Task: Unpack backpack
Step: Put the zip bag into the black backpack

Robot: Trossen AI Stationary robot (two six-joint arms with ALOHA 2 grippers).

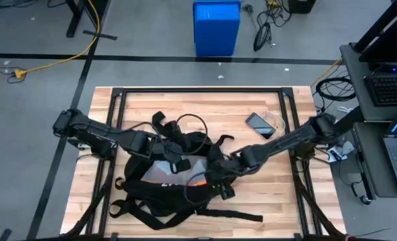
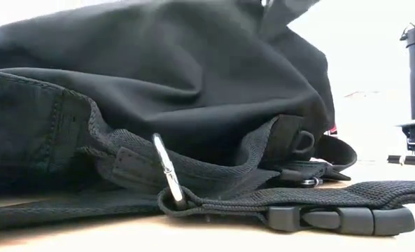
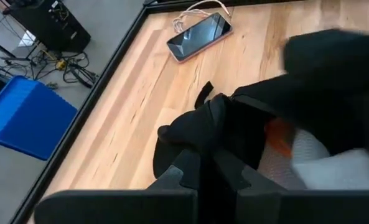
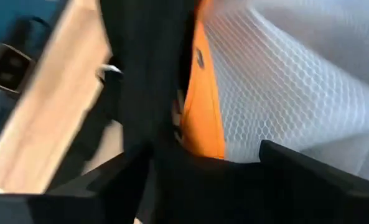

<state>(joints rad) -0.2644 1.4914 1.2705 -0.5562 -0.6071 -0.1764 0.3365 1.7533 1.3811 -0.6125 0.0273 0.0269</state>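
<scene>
Wooden table (image 1: 265, 187) with backpack (image 1: 178, 184) at centre front, both grippers at its opening.

Nearest, a black strap and buckle (image 2: 340, 219) trail along the table's front edge. Behind them the backpack lies flat, its pale mesh lining and orange trim exposed. Left gripper (image 1: 159, 148) is pinched shut on a fold of black fabric at the upper left rim. Right gripper (image 1: 219, 167) is pushed into the right side of the opening; its finger state cannot be told. Farther back, a phone (image 1: 260, 124) lies apart from the bag.
</scene>
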